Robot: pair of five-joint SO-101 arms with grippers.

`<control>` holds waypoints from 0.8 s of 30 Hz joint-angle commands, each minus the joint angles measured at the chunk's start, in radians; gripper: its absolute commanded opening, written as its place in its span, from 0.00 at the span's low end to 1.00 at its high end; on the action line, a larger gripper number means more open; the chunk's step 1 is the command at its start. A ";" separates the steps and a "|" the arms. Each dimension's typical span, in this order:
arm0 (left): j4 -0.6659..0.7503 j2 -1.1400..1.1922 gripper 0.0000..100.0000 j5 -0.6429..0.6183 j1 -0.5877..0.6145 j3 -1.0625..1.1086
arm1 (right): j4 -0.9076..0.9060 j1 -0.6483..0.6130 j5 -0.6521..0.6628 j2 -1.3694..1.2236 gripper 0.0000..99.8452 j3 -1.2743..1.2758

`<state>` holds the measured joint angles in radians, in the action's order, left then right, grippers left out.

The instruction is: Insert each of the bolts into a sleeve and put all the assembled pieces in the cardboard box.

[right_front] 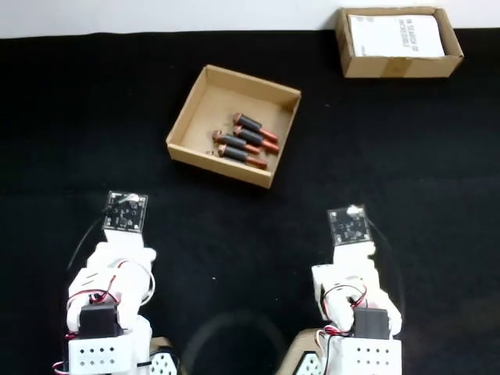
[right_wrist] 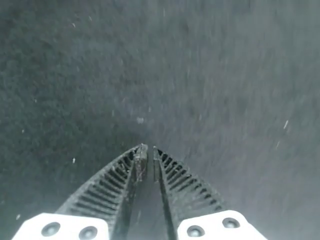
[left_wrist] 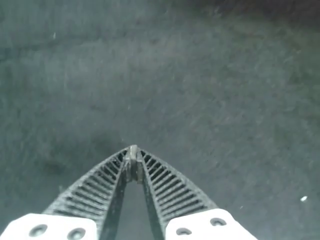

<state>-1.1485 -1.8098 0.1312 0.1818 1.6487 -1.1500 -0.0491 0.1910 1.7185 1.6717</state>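
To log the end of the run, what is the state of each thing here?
cardboard box: open, holding the pieces
assembled pieces: four, lying in the box
left gripper: shut, empty
right gripper: shut, empty
far box: open, white sheet inside

You have a black counter (right_front: pixel 437 195) spread before you. At one o'clock, by its far edge, a small carton (right_front: pixel 398 66) holds a white printed sheet (right_front: pixel 394 35) lying flat inside.

Matt blk cloth (right_front: pixel 422 180), dull brown cardboard box (right_front: pixel 215 105), coppery metal bolts (right_front: pixel 270 146) w/ dark matt sleeves (right_front: pixel 248 121)
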 commanded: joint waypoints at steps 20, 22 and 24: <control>-0.199 -0.005 0.01 0.002 0.203 0.045 | -0.054 -0.303 -0.278 0.004 0.01 0.114; -0.199 -0.005 0.01 0.000 0.182 0.047 | -0.054 -0.303 -0.278 0.004 0.01 0.114; -0.199 -0.005 0.01 0.000 0.166 0.047 | -0.054 -0.302 -0.278 0.004 0.01 0.114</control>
<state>-1.3357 -1.8174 0.1312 0.3721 1.6778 -1.1976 -0.3437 -0.0790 1.7231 1.6717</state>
